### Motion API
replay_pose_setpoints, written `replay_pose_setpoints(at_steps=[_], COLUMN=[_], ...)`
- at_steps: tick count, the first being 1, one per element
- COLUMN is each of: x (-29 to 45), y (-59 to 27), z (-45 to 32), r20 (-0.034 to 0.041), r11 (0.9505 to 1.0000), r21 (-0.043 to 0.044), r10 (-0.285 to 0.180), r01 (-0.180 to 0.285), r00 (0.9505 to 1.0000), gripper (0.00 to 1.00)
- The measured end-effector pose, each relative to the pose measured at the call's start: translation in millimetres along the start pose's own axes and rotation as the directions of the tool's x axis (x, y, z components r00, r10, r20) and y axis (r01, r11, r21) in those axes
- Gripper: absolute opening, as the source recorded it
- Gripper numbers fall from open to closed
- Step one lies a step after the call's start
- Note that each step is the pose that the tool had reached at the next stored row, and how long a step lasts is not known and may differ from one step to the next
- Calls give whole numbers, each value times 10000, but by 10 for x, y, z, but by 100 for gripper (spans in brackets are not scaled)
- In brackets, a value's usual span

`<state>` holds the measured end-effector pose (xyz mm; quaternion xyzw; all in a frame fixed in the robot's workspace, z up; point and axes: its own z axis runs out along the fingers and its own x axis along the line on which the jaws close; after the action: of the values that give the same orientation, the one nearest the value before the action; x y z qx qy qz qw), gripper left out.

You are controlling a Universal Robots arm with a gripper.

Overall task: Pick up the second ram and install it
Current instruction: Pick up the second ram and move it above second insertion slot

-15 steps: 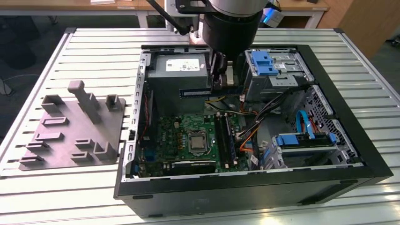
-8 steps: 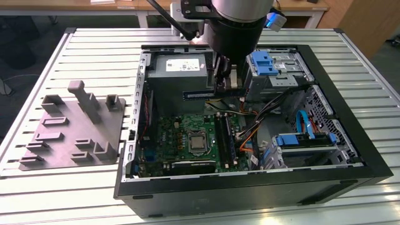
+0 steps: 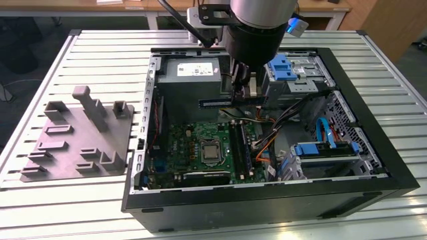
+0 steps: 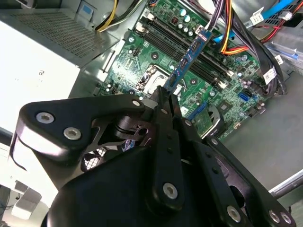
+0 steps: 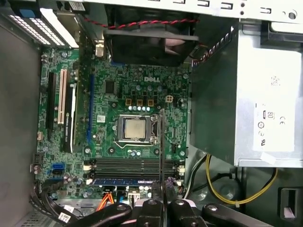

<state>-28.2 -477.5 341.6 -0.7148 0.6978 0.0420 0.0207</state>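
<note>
My gripper (image 3: 245,97) hangs inside the open computer case (image 3: 373,165), above the motherboard (image 3: 193,150). It is shut on the second ram (image 3: 217,103), a thin dark stick with a blue label that juts out toward the exterior view's left. The second wrist view shows the stick (image 4: 189,54) reaching out from the closed fingers (image 4: 166,101) over the memory slots (image 4: 177,40). Seen from the first wrist view, it is a thin edge-on line (image 5: 161,142) above the slots (image 5: 128,165). Another memory stick (image 5: 124,181) sits in a slot beside them.
The processor socket (image 5: 135,128) lies near the slots. A grey power supply (image 3: 190,75) stands at the back of the case, and cable bundles (image 3: 273,140) and blue drive brackets (image 3: 320,150) are on the exterior view's right. A grey parts fixture (image 3: 73,140) rests on the slatted table (image 3: 67,210).
</note>
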Motion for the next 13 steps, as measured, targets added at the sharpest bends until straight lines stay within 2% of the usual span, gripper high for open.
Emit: replay_pose_setpoints(at_steps=[13], x=[14], y=[-53], z=[107], r20=[0], r11=[10000], r21=[0], r10=[0], r01=[0], r00=[10000], gripper=[14])
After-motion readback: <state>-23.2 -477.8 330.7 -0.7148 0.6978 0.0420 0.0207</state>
